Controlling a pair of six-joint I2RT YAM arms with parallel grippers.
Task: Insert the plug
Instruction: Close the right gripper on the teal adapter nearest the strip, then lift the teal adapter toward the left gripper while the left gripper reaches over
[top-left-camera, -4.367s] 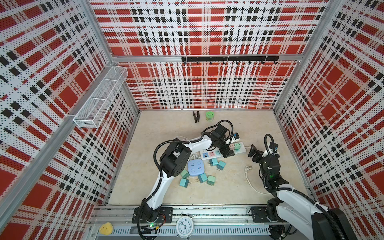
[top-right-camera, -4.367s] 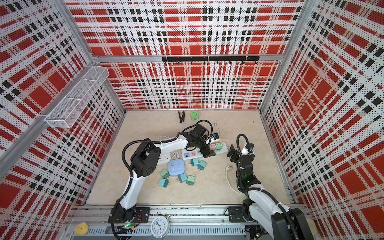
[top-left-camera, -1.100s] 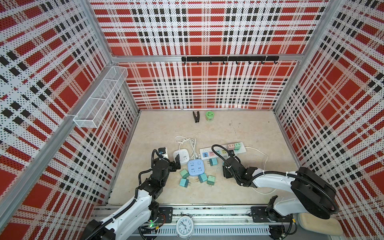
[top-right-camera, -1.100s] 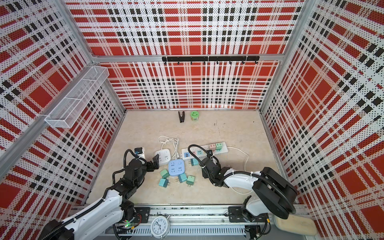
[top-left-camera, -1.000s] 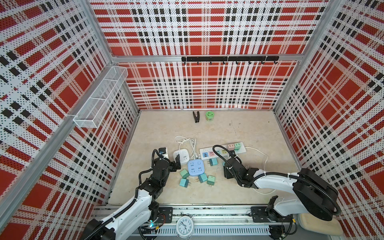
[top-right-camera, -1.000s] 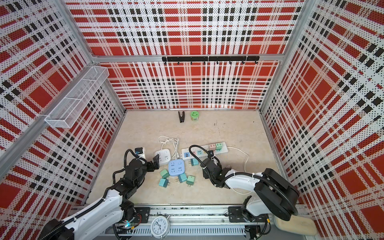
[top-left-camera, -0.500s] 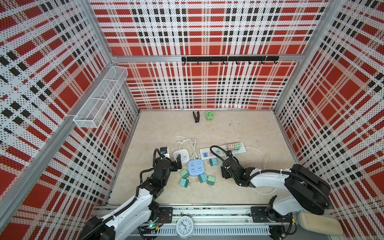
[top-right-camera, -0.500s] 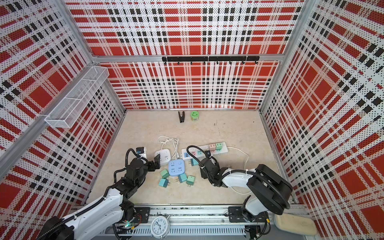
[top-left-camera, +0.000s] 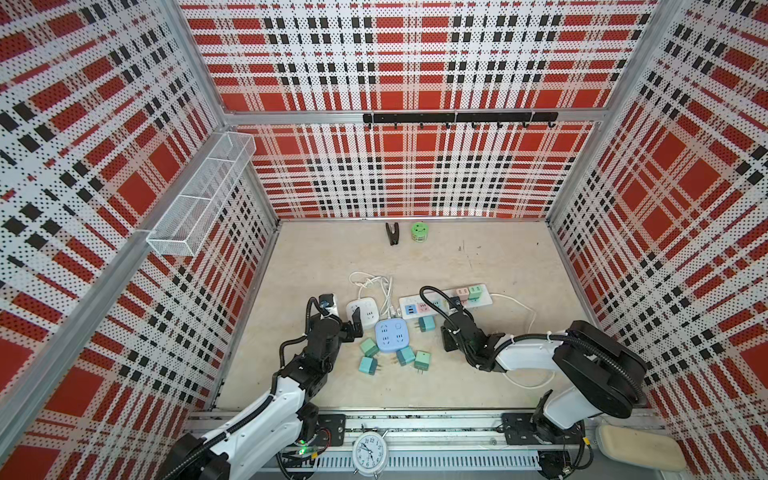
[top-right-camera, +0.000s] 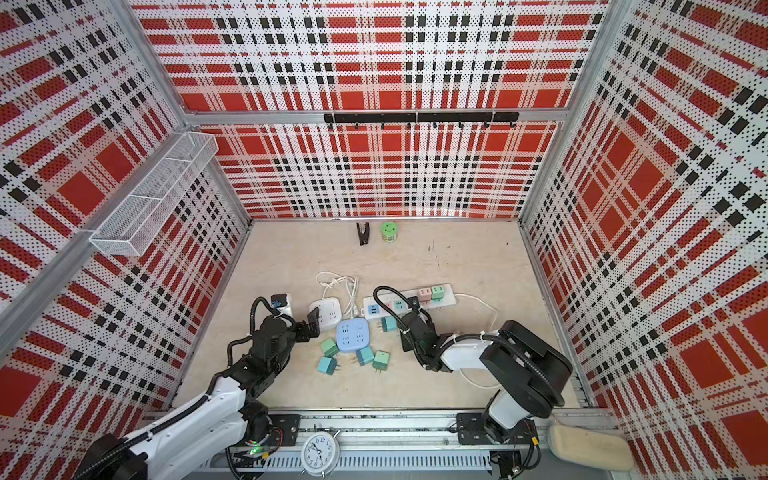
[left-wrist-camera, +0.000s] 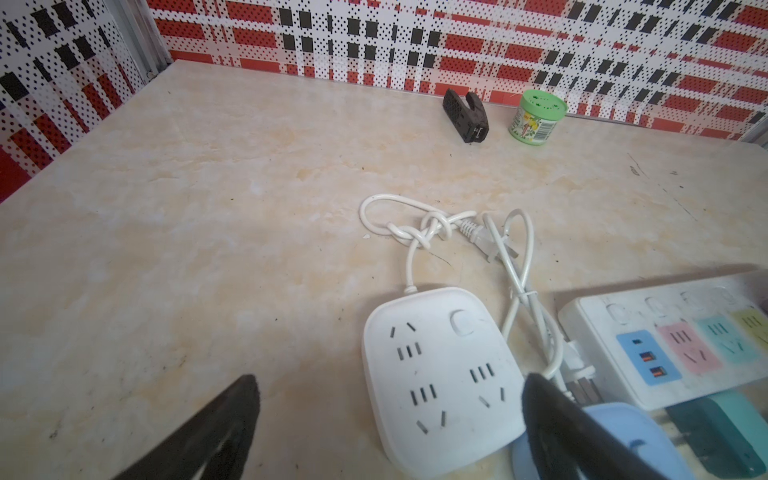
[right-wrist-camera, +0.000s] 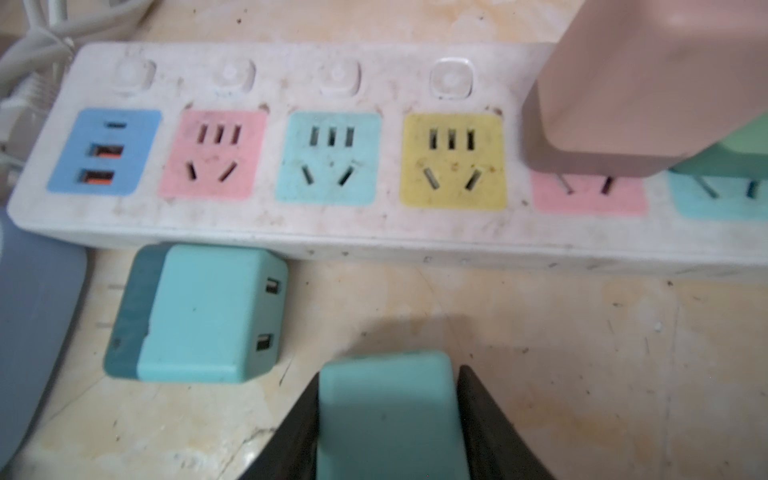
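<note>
2 claws hang low over the worktop (top-left-camera: 498, 257). Right claw (right-wrist-camera: 388, 395) is clamped on a teal plug (right-wrist-camera: 386, 428), held just in front of the white power strip (right-wrist-camera: 291, 237), near its teal and yellow sockets. Left claw (left-wrist-camera: 390, 386) stands wide apart over the white square socket block (left-wrist-camera: 436, 345). A spare teal plug (right-wrist-camera: 199, 311) lies just beside the strip.

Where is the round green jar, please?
In both top views the round green jar stands by the back wall, just right of the black plastic clip.
</note>
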